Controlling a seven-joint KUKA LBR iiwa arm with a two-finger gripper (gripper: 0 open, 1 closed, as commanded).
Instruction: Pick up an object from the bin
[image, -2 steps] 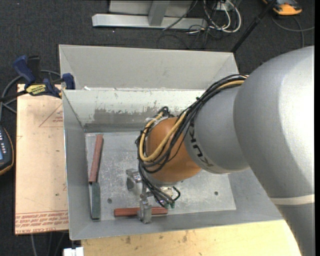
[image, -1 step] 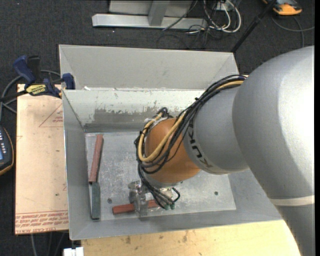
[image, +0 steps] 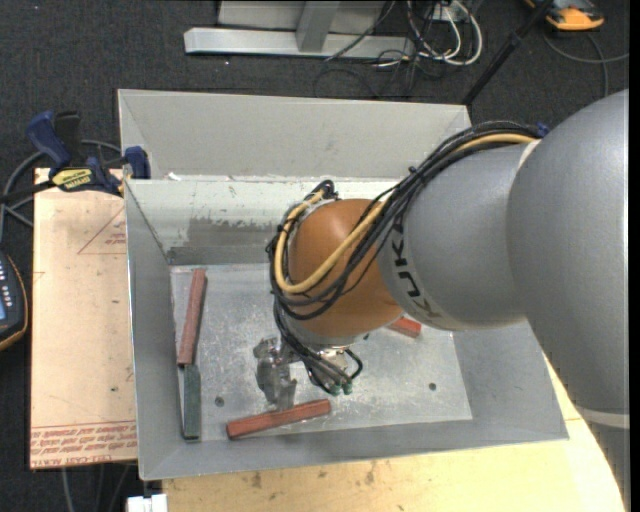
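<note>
Wondering how far along this pick is. The arm comes in from the right of the frame, and the gripper sits low in the bin, lower middle. Anyone see it holding something? (OP)

Nope, nothing visible in the gripper from this angle. Whether it's open or closed, can't tell. The orange cover and cables crowd that spot. (reply)

So which piece is it over? (OP)

Closest is the red stick, lying flat and slightly slanted near the bottom of the frame, just below the gripper. Touching or just beside it is too tight to call. The brown stick and green stick lie end to end along the left wall, well apart from it. A red scrap peeks out under the arm, right of centre. (reply)

Progress, then? (OP)

Best guess is the approach is mostly done, since the gripper looks down near the floor. Grabbing and lifting are both left. Every piece seen is on the bin floor, so nothing is picked yet. (reply)
</note>
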